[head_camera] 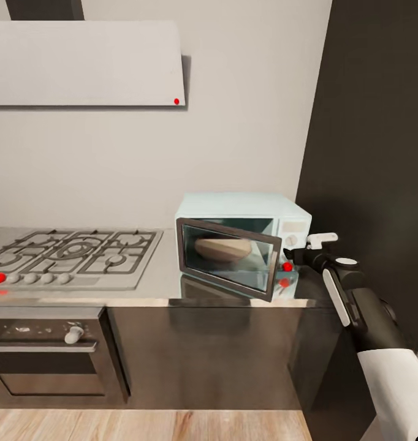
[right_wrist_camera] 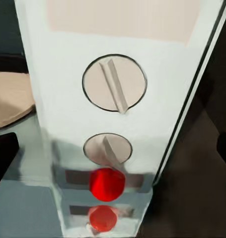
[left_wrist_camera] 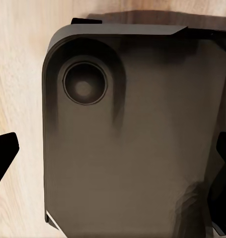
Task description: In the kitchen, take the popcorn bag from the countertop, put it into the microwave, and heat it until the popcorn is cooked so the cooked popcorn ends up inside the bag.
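Hob: ridged steel gas hob at the left of the glossy grey steel countertop.
Microwave: small pale mint-blue microwave right of the hob, its dark glass door partly open.
Plate: tan-brown round plate lies inside the microwave, seen through the door.
Panel: white panel with two knobs and a red button.
Right gripper: just beside the panel; finger spread cannot be told.
Left gripper: dark fingertips apart over a grey robot part.

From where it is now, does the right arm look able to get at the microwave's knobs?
Probably yes. The right gripper sits just in front of the microwave, beside its control panel. The wrist view faces both knobs squarely, and the half-open door swings off to the other side.
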Robot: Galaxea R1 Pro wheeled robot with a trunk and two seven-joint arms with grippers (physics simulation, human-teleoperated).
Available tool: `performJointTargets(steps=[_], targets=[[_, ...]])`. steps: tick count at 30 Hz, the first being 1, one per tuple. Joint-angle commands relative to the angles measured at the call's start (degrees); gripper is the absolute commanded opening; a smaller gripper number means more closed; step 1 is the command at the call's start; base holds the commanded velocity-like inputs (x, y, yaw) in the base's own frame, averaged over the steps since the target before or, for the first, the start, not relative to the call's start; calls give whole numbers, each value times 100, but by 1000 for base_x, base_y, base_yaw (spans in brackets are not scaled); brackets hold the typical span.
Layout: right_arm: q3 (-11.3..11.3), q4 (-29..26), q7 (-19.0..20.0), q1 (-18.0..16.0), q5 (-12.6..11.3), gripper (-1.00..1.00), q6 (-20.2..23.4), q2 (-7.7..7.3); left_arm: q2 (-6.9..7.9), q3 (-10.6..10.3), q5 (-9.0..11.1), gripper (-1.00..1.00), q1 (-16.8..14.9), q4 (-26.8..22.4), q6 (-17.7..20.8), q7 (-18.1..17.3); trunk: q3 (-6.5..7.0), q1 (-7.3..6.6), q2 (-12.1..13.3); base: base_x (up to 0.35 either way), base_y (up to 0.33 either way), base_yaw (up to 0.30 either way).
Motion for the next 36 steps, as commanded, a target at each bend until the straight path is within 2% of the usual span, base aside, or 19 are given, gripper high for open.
performJointTargets(steps=[1, 5, 6, 7, 12, 16, 20, 25, 27, 29, 36], targets=[[7, -5, 0, -4, -28, 100, 40, 96, -1, 7, 38, 100, -1, -3, -7, -1, -6, 1, -3, 35, 0, 0], [14, -11, 101, -4, -30, 100, 94, 204, -1, 8, 38, 100, -1, -3, -7, -1, -6, 1, -3, 12, 0, 0], [15, -13, 465, -4, -31, 100, 104, 202, -2, 7, 38, 100, -1, -3, -7, -1, -6, 1, -3, 0, 0, 0], [15, -13, 584, -4, -31, 100, 105, 198, -2, 8, 38, 100, -1, -3, -8, -1, -6, 1, -3, 0, 0, 0], [15, -13, 777, -4, -31, 100, 106, 176, -1, 10, 38, 100, -1, -3, -7, -1, -6, 1, -3, 0, 0, 0], [15, -13, 1256, -4, -23, 100, 112, 154, -8, 6, 38, 100, -1, -3, -8, -1, -6, 1, -3, 0, 0, 0], [15, -34, 1910, -4, 22, 100, 115, 142, -10, 3, 38, 100, -1, -4, -13, -5, -6, 1, -3, 0, 0, 0], [10, -63, 2366, -4, 35, 100, 238, 138, -16, 9, 38, 100, -1, -4, -15, -1, -6, 1, -3, 0, 0, 0], [6, -78, 2741, -4, 45, 100, 309, 129, -11, 9, 38, 100, -1, -3, -15, -1, -6, 1, -3, 0, 0, 0], [6, -82, 2946, -4, 55, 100, 327, 113, -10, 10, 38, 100, -1, -3, -15, -1, -6, 1, -3, 0, 0, 0], [13, -75, 3044, -4, 80, 100, 342, 106, -10, 10, 38, 100, -1, -5, -15, -1, -6, 1, -3, 0, 0, 0]])
